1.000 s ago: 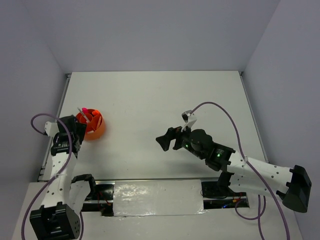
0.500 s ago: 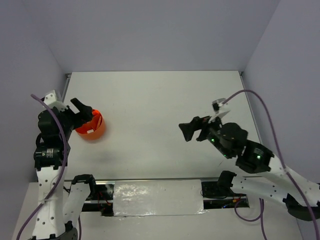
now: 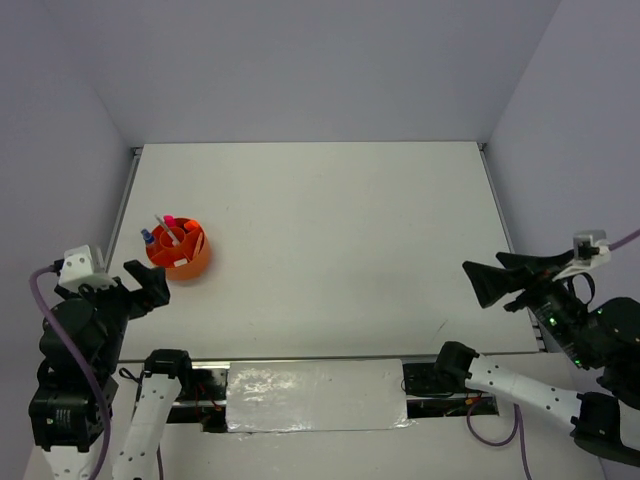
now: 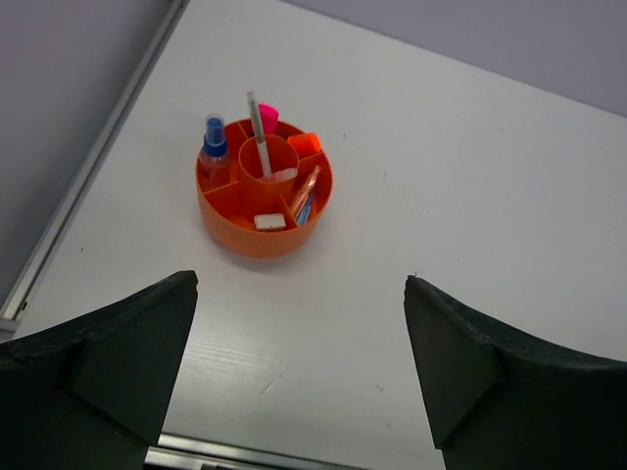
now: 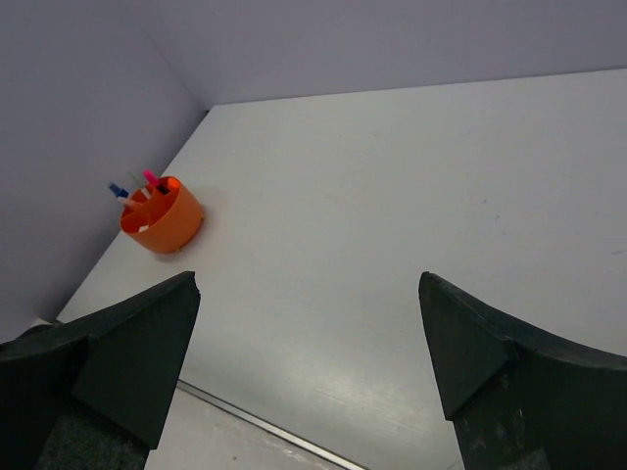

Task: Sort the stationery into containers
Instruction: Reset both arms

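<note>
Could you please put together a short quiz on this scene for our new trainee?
1. True or false: the left gripper and the right gripper are both open and empty.
2. Where on the table does the orange tub stand? A. near the left edge; B. in the middle; C. in the far right corner.
3. What stands in the tub's centre cup?

Key: 1 true. 2 A. 3 a thin pale pen.
</note>
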